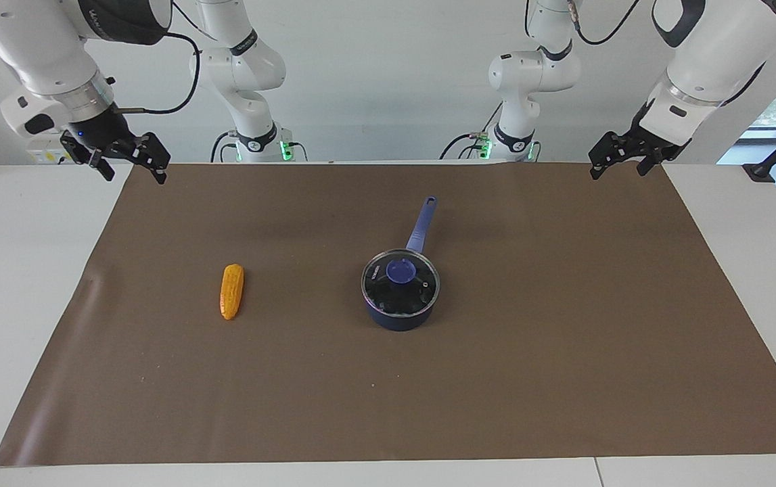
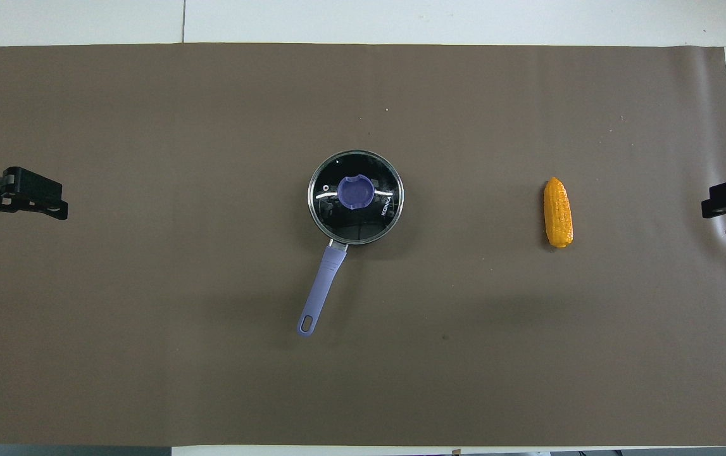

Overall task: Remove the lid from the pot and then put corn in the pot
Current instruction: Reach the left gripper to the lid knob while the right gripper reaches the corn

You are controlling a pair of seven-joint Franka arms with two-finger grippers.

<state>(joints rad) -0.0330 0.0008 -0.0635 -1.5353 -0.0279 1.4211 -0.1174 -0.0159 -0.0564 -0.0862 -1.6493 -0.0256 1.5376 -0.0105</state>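
Observation:
The dark blue pot [image 1: 398, 319] stands in the middle of the brown mat, its light blue handle [image 2: 323, 282] pointing toward the robots. The glass lid [image 1: 388, 295] with a blue knob [image 2: 355, 192] sits on the pot and covers it. The orange-yellow corn [image 1: 232, 291] lies on the mat beside the pot, toward the right arm's end; it also shows in the overhead view [image 2: 557, 212]. My left gripper [image 1: 619, 164] hangs open and empty over the mat's edge at its own end. My right gripper [image 1: 134, 167] hangs open and empty over the mat's edge at the right arm's end.
The brown mat [image 1: 563, 352] covers most of the white table [image 1: 15, 270]. Both arm bases stand at the robots' edge of the table. Nothing else lies on the mat.

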